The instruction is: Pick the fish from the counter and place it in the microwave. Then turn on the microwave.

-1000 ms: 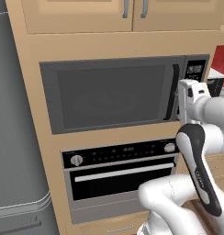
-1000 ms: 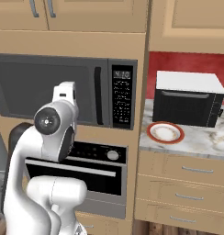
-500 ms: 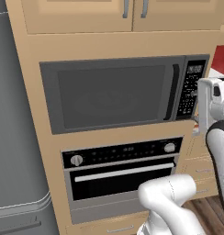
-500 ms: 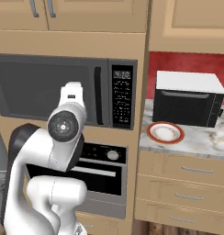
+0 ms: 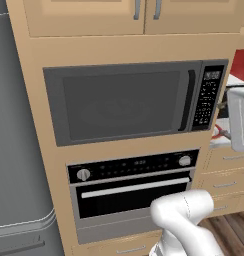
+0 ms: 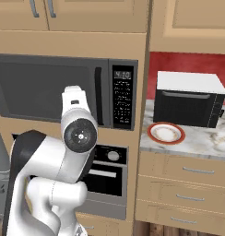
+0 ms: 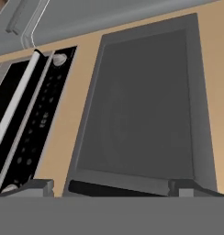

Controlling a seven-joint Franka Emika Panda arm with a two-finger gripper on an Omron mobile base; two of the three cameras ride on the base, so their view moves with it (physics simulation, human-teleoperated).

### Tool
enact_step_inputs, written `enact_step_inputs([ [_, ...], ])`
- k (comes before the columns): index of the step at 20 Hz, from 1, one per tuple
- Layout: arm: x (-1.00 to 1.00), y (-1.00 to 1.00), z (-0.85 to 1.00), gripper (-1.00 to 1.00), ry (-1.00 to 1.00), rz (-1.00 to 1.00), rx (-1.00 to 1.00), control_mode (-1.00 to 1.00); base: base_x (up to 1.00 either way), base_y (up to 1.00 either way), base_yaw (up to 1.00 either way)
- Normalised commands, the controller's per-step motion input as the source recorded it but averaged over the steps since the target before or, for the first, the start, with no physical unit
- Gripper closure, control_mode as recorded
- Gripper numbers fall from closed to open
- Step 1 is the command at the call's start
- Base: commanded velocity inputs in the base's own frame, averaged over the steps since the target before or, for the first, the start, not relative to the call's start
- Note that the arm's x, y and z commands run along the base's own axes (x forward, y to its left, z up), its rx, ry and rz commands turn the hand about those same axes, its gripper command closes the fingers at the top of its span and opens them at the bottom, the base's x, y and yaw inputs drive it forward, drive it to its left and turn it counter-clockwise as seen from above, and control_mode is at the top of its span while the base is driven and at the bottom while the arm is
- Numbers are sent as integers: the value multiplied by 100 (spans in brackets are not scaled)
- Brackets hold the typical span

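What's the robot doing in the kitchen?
The white robot arm is in front of the built-in microwave, whose door is closed. Its hand camera looks at the microwave door and the oven beside it. A red-rimmed plate sits on the counter. Nothing seems to be in its fingers.

The microwave (image 5: 129,105) is dark grey. The plate (image 6: 166,133) is white with a red rim. The bench (image 6: 202,140) is pale marbled.

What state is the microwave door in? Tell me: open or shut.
Shut. The microwave door sits flush in its frame, its black handle beside the button panel, with no gap showing in either base view.
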Motion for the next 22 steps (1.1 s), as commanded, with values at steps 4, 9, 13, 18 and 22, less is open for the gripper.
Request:
enact_step_inputs([
  [4, -18, -28, 0, -100, 0, 0, 0, -100, 0, 0, 0],
  [9, -9, -36, 0, -100, 2, -6, 0, -100, 0, 0, 0],
  [13, -1, -36, 0, -100, 1, -11, 0, -100, 0, 0, 0],
  [18, -1, -30, 0, -100, 4, -2, 1, -100, 0, 0, 0],
  [22, -2, -27, -2, -100, 8, 0, 3, -100, 0, 0, 0],
])
